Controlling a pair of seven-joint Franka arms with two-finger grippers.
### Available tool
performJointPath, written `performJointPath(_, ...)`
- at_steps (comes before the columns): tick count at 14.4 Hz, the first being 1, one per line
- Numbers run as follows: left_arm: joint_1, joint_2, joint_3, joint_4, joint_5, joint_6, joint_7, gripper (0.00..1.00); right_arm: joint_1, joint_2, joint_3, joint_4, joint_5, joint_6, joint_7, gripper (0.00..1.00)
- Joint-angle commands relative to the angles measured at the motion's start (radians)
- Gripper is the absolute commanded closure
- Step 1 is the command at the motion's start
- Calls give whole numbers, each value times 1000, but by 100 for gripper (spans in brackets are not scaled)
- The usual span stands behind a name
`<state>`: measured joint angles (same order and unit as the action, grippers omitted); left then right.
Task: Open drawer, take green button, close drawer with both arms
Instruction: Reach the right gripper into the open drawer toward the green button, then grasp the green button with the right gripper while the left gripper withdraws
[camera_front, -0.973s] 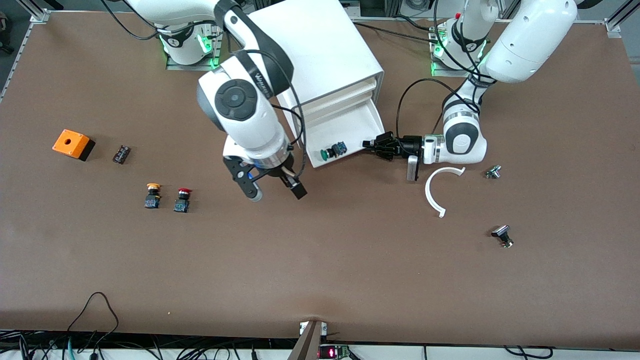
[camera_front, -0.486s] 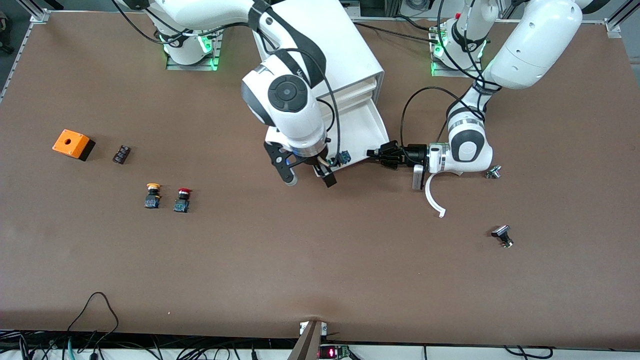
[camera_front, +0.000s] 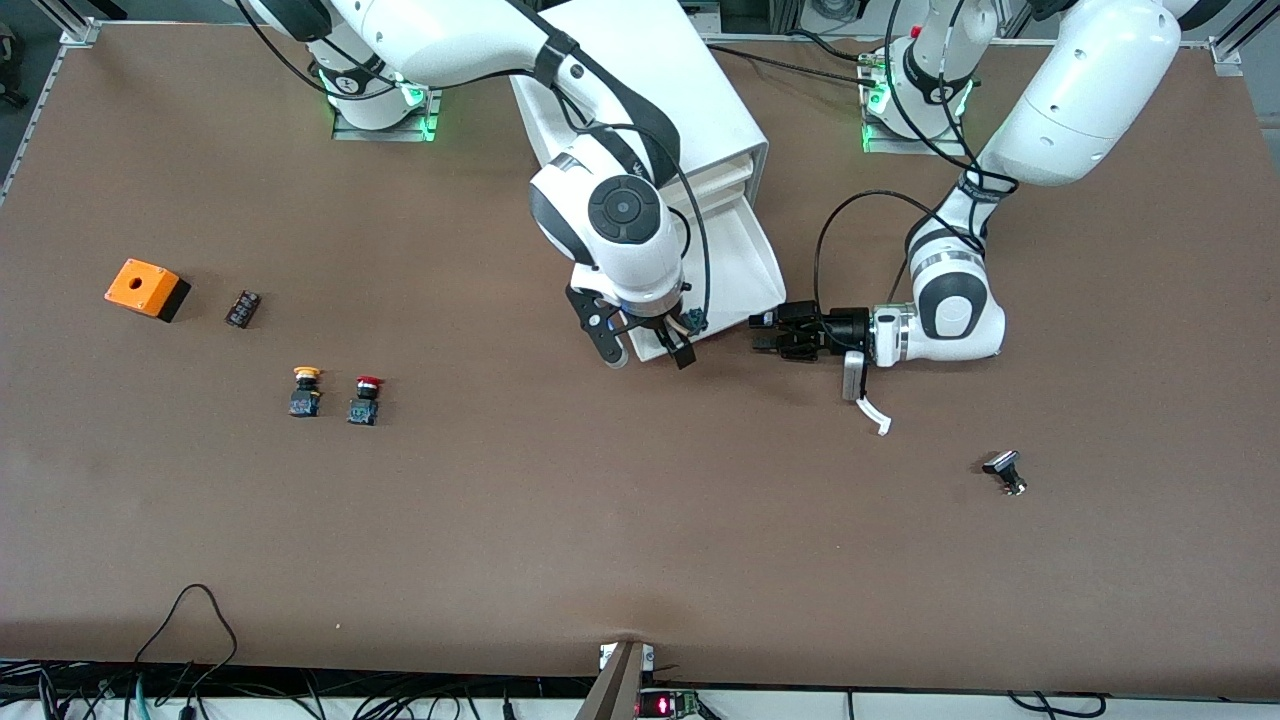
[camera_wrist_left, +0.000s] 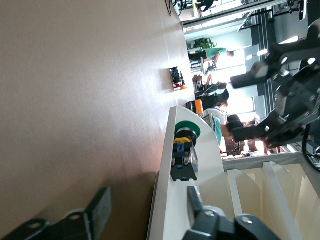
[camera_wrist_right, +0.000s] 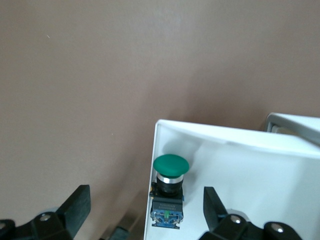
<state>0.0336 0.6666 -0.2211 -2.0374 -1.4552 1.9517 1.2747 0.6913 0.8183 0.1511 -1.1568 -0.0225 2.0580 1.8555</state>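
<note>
**Two arms meet at an open drawer**

Brown matte table (camera_front: 640, 520), lightly mottled like felt board, carries a boxy white cabinet (camera_front: 640, 90) near the robots' bases, its lowest drawer (camera_front: 755, 265) pulled out toward the front camera. Smooth white plastic with low, thin walls forms the shallow tray. The button (camera_wrist_right: 168, 192) lies on its side in the drawer's corner nearest the front camera, toward the right arm's end: a rounded green cap, a silvery collar and a blocky black body with blue and yellow terminals. It also shows in the left wrist view (camera_wrist_left: 183, 155), close against the drawer's low front wall.

Hanging over that corner, the right gripper (camera_front: 647, 352) points down with its black fingers (camera_wrist_right: 75, 207) spread wide; one finger stands over the bare table outside the wall, the other over the drawer floor, and the button lies between them, untouched. The left gripper (camera_front: 765, 333) lies level just off the drawer's other front corner, toward the left arm's end, its fingers (camera_wrist_left: 97, 212) parted and apart from the drawer.

A curved white plastic strip (camera_front: 872, 412) peeks out under the left wrist. A small black-and-metal part (camera_front: 1004, 471) rests nearer the front camera. Toward the right arm's end sit an orange box (camera_front: 146, 288) with a black side, a small dark block (camera_front: 243, 308), a yellow-orange-capped button (camera_front: 305, 391) and a red-capped button (camera_front: 365, 400), side by side.
</note>
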Motion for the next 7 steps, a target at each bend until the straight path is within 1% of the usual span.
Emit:
performJointPath(1, 14, 8, -4, 103, 137, 0, -153, 0, 33, 50, -1, 46, -10, 17, 57, 0)
performJointPath(5, 51, 8, -4, 268, 411, -104, -395, 0, 53, 68, -2, 40, -10, 30, 70, 0)
performJointPath(7, 52, 8, -4, 344, 528, -146, -524, 0, 60, 82, -2, 37, -10, 31, 71, 0)
